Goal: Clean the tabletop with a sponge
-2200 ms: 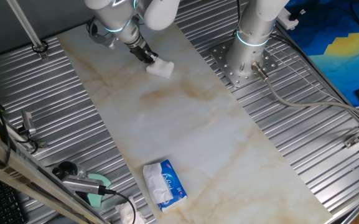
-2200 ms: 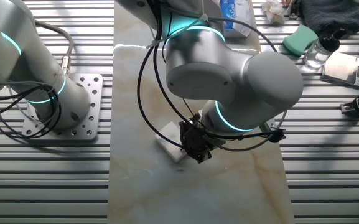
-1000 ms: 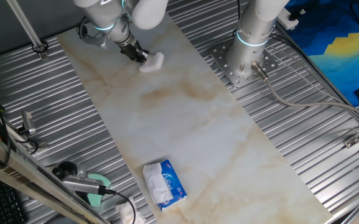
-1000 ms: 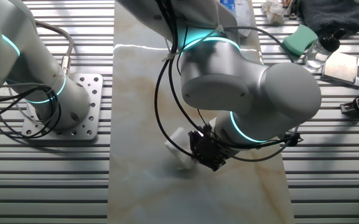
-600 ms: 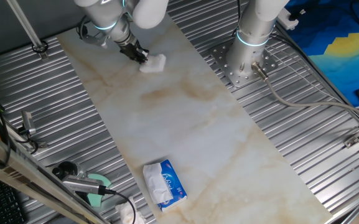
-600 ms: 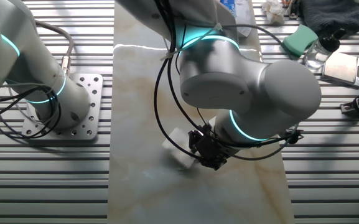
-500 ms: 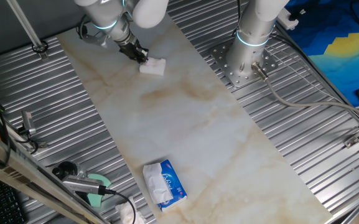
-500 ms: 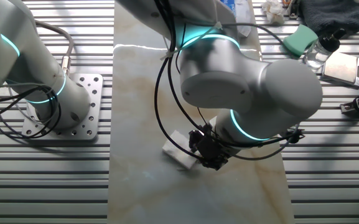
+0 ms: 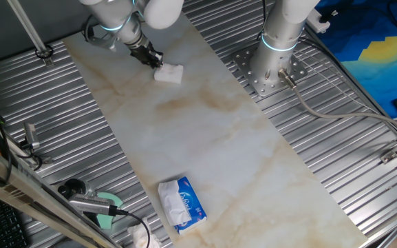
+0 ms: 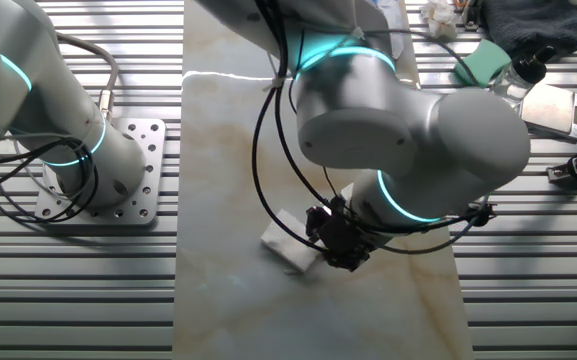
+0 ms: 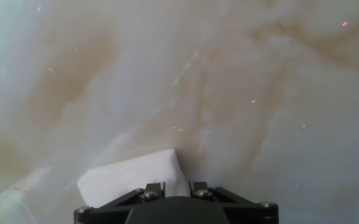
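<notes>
The tabletop (image 9: 205,131) is a long white marble-look slab with tan veins. The sponge (image 9: 169,74), a small white block, lies flat on it near the far end. It also shows in the other fixed view (image 10: 288,243) and at the bottom left of the hand view (image 11: 132,174). My gripper (image 9: 153,60) is down at the slab and its fingers pinch one end of the sponge. Most of the sponge sticks out to one side. In the other fixed view the arm's wrist hides much of the gripper (image 10: 330,245). In the hand view the fingers (image 11: 156,186) stand close together with white sponge between them.
A blue-and-white tissue pack (image 9: 181,202) lies on the slab's near end. A crumpled tissue (image 9: 140,236), a green object (image 9: 109,213) and tools sit on the ribbed metal at the near left. A second arm's base (image 9: 274,58) stands to the right of the slab.
Since 2.2 s ago the gripper has dragged the sponge toward the slab's far left. In the last second the rumpled sponge has settled flat, and the arm has shifted only slightly.
</notes>
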`<move>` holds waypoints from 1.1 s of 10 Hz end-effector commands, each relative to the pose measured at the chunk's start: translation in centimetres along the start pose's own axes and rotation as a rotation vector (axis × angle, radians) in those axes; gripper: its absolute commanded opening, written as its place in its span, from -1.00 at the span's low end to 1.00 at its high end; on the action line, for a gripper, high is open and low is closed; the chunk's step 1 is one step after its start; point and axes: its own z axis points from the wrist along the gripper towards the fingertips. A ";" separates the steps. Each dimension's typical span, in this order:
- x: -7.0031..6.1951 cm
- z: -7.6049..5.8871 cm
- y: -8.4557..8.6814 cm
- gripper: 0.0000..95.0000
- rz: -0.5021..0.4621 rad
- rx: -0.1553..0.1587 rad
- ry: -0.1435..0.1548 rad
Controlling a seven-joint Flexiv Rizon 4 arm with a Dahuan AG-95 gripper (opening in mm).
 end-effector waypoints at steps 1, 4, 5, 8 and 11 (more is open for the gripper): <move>0.1 0.2 0.5 -1.00 0.056 -0.008 -0.002; 0.4 0.8 1.6 -1.00 0.122 -0.019 -0.009; 0.5 0.9 1.9 -1.00 0.137 -0.019 -0.007; 0.6 1.2 2.4 -1.00 0.155 -0.026 -0.011; 0.6 1.4 2.5 -1.00 0.154 -0.027 -0.010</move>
